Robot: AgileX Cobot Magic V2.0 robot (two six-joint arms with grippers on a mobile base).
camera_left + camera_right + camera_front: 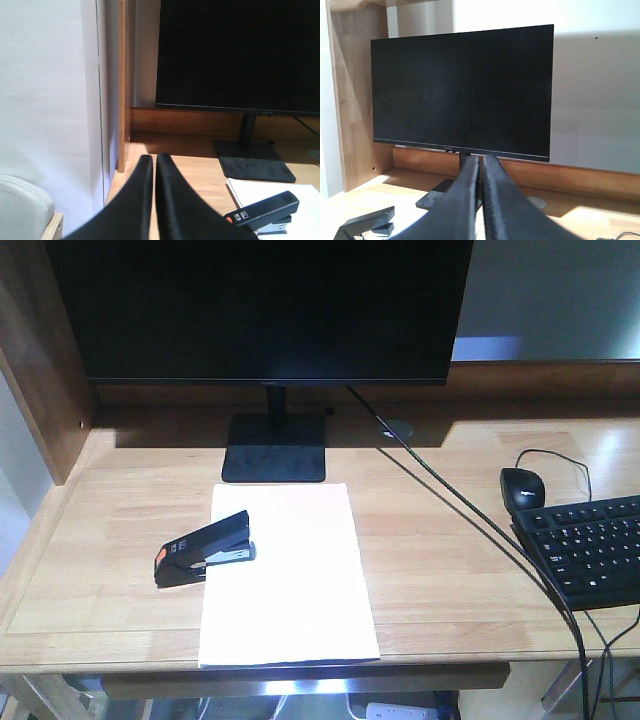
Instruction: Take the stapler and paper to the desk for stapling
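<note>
The white paper [290, 580] lies flat on the desk [450, 570] in front of the monitor stand. The black stapler [205, 550], orange patch at its left end, rests across the sheet's left edge. In the left wrist view the stapler [262, 210] and the paper [250, 190] show at the lower right, right of my left gripper [154, 159], whose black fingers are shut with nothing between them. In the right wrist view the stapler [365, 222] sits at the lower left, and my right gripper [480, 159] is shut and empty. Neither gripper appears in the front view.
A black monitor [270, 310] on a square stand [275, 447] fills the desk's back. A mouse [523, 487] and keyboard [590, 548] lie at the right, with cables [480, 530] crossing the top. A raised wooden side panel [40, 370] bounds the left.
</note>
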